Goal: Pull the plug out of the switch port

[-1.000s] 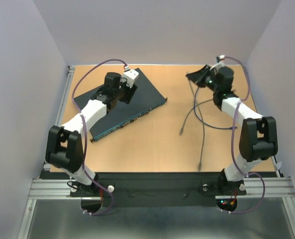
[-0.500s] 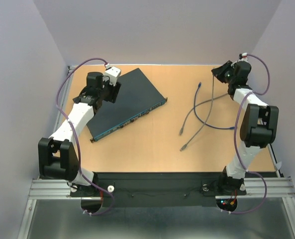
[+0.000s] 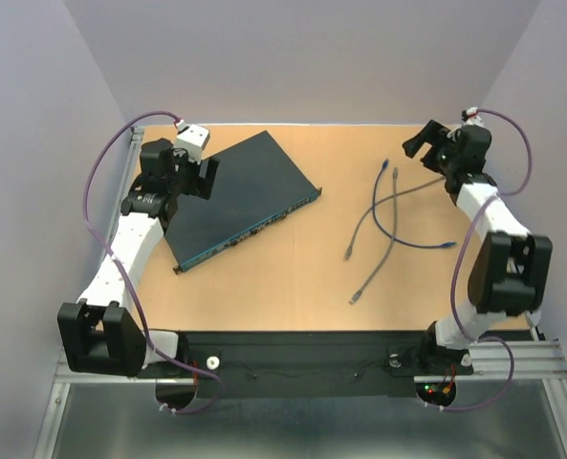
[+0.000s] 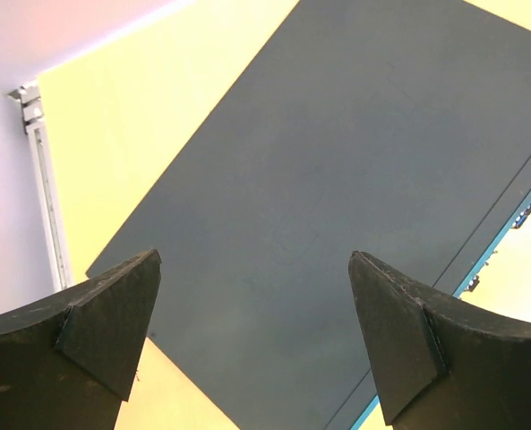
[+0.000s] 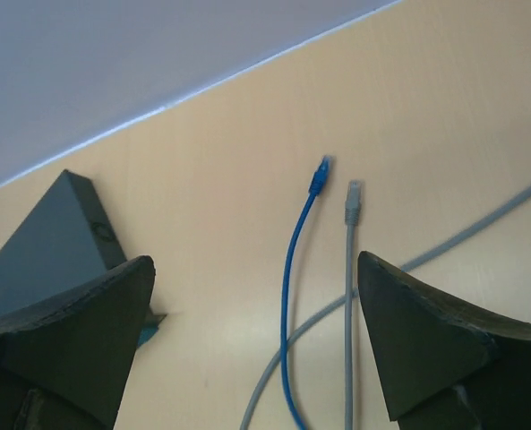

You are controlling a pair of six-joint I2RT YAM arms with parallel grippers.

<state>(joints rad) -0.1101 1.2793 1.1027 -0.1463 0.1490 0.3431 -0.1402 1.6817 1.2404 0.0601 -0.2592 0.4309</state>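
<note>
The switch is a flat dark navy box lying at an angle at the back left, its bluish port edge facing the table's middle. My left gripper hovers open over the switch's left part; in the left wrist view the switch top fills the gap between the fingers of the left gripper. Loose cables lie right of centre, apart from the switch. A blue plug and a grey plug rest on the wood. My right gripper stands open above them, holding nothing.
The grey cables trail toward the table's front, and a blue cable end lies near the right arm. Walls close the table at back and both sides. A metal rail runs along the left edge.
Both grippers opened. The left arm drew back leftward above the switch. The right arm swung to the back right corner, and the grey cable it carried now lies on the table.
</note>
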